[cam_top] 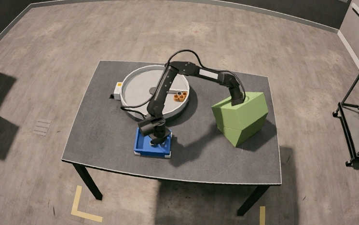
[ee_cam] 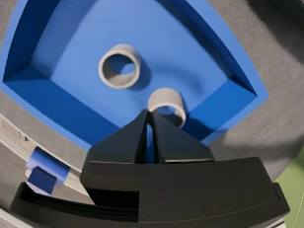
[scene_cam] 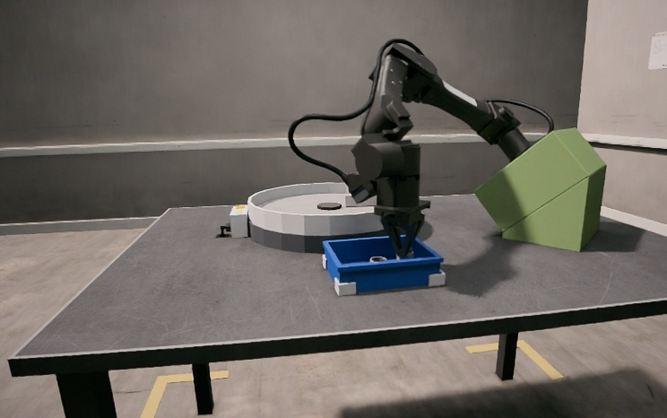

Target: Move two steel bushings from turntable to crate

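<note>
My gripper is shut on the wall of a steel bushing, low inside the blue crate. Its fingertips nearly meet, with the thin wall pinched between them. Whether its base touches the crate floor is hard to tell. A second steel bushing stands on the crate floor beside it, apart from it. On the turntable, several orange bushings cluster around one grey bushing, near the rim by the divider.
The green angled block carries the arm's base at the right. The turntable's raised rim stands just behind the crate. A white box sits at the turntable's left side. White corner brackets hold the crate. The crate walls surround the fingers.
</note>
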Tool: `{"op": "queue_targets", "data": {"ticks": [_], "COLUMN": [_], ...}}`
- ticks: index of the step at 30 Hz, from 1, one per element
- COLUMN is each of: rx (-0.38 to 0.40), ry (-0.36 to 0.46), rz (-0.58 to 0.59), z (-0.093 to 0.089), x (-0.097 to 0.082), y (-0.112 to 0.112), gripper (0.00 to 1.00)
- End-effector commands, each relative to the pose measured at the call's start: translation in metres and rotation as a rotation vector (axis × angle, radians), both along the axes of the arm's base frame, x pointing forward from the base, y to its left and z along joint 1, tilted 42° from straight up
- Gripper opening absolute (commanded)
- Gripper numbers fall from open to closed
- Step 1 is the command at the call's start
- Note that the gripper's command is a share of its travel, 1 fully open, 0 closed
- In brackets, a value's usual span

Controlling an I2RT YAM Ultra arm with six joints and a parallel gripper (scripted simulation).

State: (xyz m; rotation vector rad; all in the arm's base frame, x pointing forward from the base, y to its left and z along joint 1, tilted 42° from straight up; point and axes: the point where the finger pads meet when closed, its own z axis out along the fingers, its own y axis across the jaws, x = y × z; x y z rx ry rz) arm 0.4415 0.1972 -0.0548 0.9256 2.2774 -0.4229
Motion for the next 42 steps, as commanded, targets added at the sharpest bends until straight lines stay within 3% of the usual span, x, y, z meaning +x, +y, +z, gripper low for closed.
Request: {"op": "queue_targets", "data": {"ticks": [1, 5, 6, 42], "rx": [0.003, 0.005, 0.032, 0.014], "ry": [-0.009, -0.011, -0.045, -0.022], "rz": [0.005, 0.012, 0.025, 0.022], "z": [0.004, 0.005, 0.016, 0.006], "x": [0.002, 0.002, 0.01, 0.006], "y": [-0.004, -0.002, 0.012, 0.009], "gripper": [0.0, 0.0, 0.0, 0.0]}}
